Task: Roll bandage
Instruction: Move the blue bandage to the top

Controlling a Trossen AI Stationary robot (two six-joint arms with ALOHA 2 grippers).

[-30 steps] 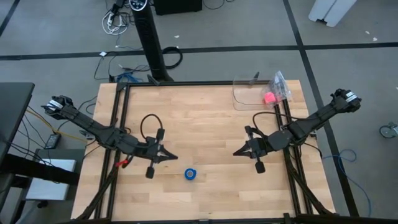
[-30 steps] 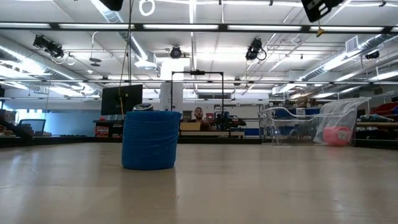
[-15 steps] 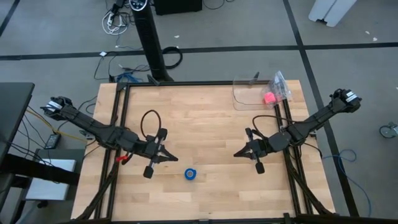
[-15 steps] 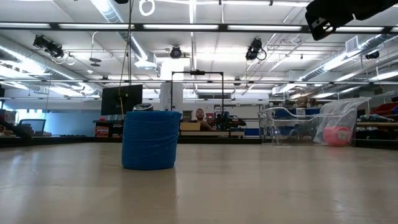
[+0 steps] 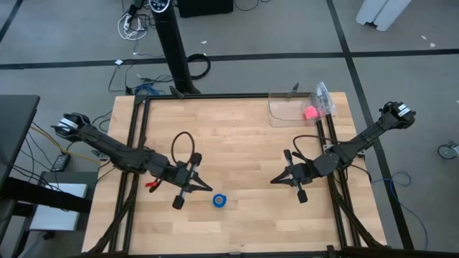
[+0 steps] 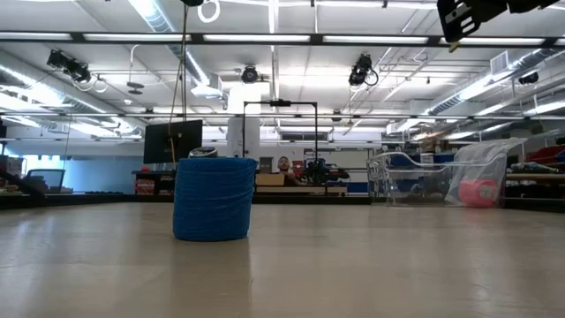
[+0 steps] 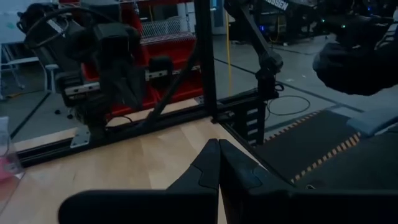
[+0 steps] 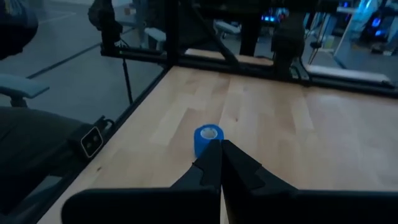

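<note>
The bandage [image 5: 219, 201] is a bright blue coil with a hollow centre. It stands on one end on the wooden table, near the front edge; it also shows in the low view [image 6: 213, 199] and the right wrist view [image 8: 208, 138]. My left gripper [image 5: 209, 188] is shut and hovers just left of and beyond the coil, pointing toward the table's right. My right gripper [image 5: 273, 179] is shut, well to the right of the coil, and points left at it. Neither touches the coil.
A clear plastic bin [image 5: 287, 107] stands at the far right corner, with a small pink ball [image 5: 310, 112] inside it. Black frame rails [image 5: 136, 143] run along the table's left, right and far sides. Bare wood lies between the two grippers.
My left gripper has moved toward the table's right and near edges, closer to the bandage, and has stayed shut. The bandage has not moved.
</note>
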